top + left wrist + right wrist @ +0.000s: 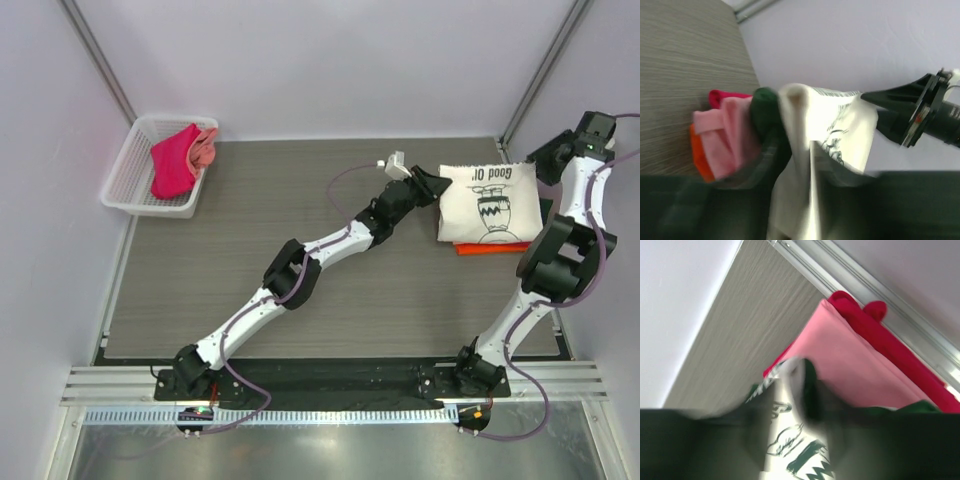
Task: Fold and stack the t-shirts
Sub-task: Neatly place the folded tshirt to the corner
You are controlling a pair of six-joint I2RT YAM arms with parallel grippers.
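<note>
A folded cream t-shirt (490, 203) with a dark print lies on top of a stack at the table's back right; an orange t-shirt (495, 248) shows at the stack's near edge. My left gripper (432, 186) is opening at the cream shirt's left edge. The left wrist view shows that cloth (805, 150) between its jaws, with a green sleeve (765, 107) and pink (727, 135), orange (700, 155) and red (722, 96) shirts beneath. My right gripper (537, 160) is partly open at the cream shirt's far right corner (790, 440), above the pink (850, 370) and red (890, 345) shirts.
A white mesh basket (125, 180) stands at the back left and holds a magenta shirt (175, 165) and a pink one (206, 148). Walls close the table at the back and both sides. A metal rail (875, 295) runs along the wall behind the stack.
</note>
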